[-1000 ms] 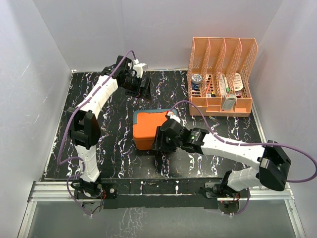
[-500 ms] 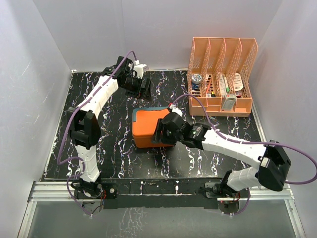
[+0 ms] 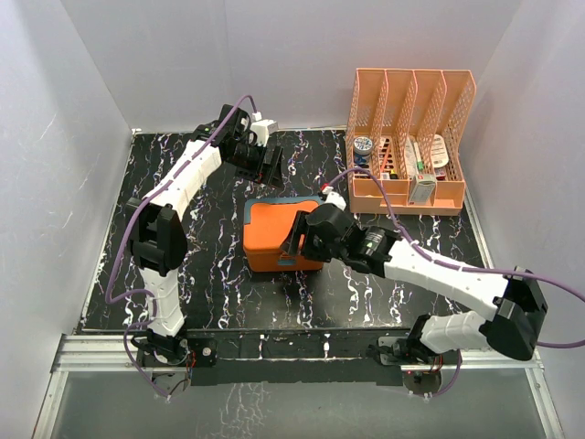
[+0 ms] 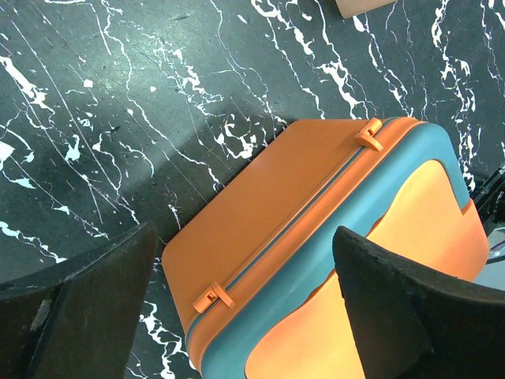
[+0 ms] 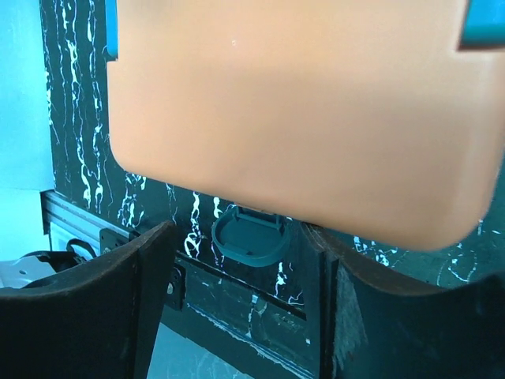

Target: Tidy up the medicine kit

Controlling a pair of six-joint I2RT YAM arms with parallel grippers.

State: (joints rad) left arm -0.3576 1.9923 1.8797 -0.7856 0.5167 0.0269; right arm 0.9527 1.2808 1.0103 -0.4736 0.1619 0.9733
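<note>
The medicine kit [image 3: 272, 233], an orange box with a teal band, lies shut at the middle of the table. My left gripper [image 3: 266, 163] hovers open above its back edge; in the left wrist view the kit [image 4: 268, 205] shows its two hinge tabs between the wide-apart fingers [image 4: 87, 300]. My right gripper [image 3: 300, 240] is at the kit's front right. In the right wrist view the orange lid [image 5: 300, 110] fills the top, and the blue-grey latch [image 5: 248, 235] hangs free below it. My right gripper [image 5: 245, 316] stands open around the latch without touching it.
A peach slatted file organizer [image 3: 409, 146] with small medicine items stands at the back right; its corner [image 4: 363, 6] shows in the left wrist view. The black marbled table [image 3: 201, 256] ends at a metal rail [image 3: 292, 352] at the near edge. White walls enclose three sides.
My right gripper has slid farther up along the kit's front right while its jaws widened. The left gripper has shifted slightly right, still open.
</note>
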